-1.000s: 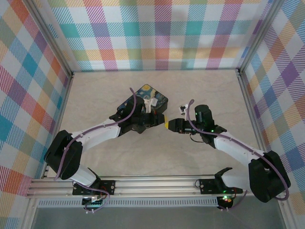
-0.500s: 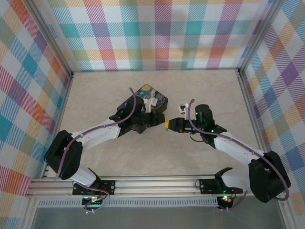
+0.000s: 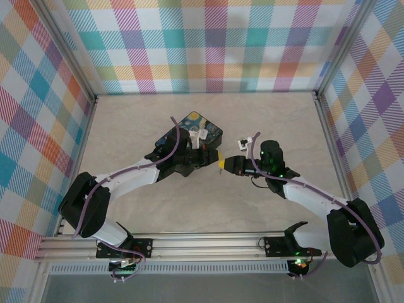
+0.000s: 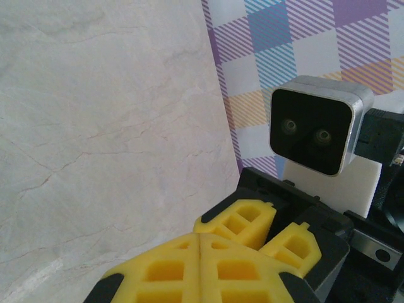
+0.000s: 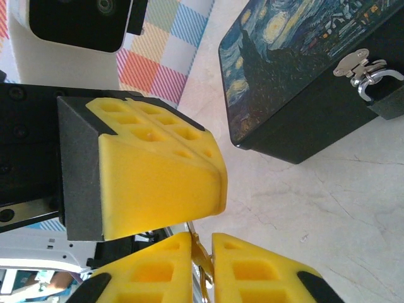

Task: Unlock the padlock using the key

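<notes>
From where I stand, the right gripper [image 5: 202, 240] has its 2 yellow fingers drawn almost together on a thin metal sliver, which I take for the key [image 5: 197, 251]. It stands in the slit between them, its long axis running out along the fingers. The left gripper [image 4: 199, 238] is clenched pad to pad with nothing visible in it, its tip just beside the right one's. The padlock [image 5: 371, 77] hangs by its silvery shackle from the clasp on the front wall of the painted tin box [image 5: 297, 57]. In the right wrist view it lies up and to the right of the key-bearing jaws, well apart from them. The left arm is nearer the box, but the right one carries the key. To my eye the coming move turns on swinging the key's tip round towards that lock, whose keyhole I cannot make out.
</notes>
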Robot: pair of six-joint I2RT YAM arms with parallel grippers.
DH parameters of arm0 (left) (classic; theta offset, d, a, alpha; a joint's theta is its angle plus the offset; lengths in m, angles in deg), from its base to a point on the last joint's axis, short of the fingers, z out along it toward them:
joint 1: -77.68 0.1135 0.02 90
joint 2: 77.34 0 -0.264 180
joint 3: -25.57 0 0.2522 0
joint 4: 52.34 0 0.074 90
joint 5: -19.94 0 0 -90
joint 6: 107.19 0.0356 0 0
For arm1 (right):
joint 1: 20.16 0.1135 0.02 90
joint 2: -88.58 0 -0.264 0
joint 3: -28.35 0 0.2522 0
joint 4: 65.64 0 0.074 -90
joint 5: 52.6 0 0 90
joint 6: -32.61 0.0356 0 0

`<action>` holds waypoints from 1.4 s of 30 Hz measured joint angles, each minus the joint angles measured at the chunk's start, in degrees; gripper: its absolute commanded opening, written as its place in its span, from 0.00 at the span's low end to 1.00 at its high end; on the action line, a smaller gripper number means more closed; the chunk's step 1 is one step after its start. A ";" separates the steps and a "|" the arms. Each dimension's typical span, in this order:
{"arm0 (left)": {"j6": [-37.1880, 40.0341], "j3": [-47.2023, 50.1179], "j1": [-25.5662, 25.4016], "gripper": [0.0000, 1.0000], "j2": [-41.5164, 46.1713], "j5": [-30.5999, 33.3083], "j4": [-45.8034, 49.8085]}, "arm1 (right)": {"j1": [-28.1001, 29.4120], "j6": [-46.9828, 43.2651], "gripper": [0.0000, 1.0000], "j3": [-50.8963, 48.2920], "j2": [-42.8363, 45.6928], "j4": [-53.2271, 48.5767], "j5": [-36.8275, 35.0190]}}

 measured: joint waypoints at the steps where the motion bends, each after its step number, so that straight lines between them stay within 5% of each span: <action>1: -0.24 0.00 0.00 0.00 -0.02 0.00 -0.15 | -0.07 0.44 0.10 -0.26 0.00 0.92 -0.02; 13: -3.96 0.00 0.59 0.00 -0.90 -0.07 -5.57 | -0.57 7.41 0.00 -2.08 -0.35 10.03 -0.48; 22: -4.74 0.00 1.36 0.43 -1.01 0.02 -6.14 | -0.48 5.77 0.00 -2.49 2.25 6.78 -2.21; 28: -0.59 -0.44 2.14 0.42 -0.61 -0.68 -0.48 | -0.50 -0.11 0.00 -1.62 2.78 -2.23 -2.29; 36: 16.81 -6.08 2.75 0.41 1.38 -4.72 17.97 | -0.55 -9.07 0.00 5.66 0.13 -12.81 1.81; 42: 22.25 -6.60 4.52 0.37 1.53 -9.35 21.94 | -0.55 -14.01 0.00 9.84 -2.84 -18.05 5.95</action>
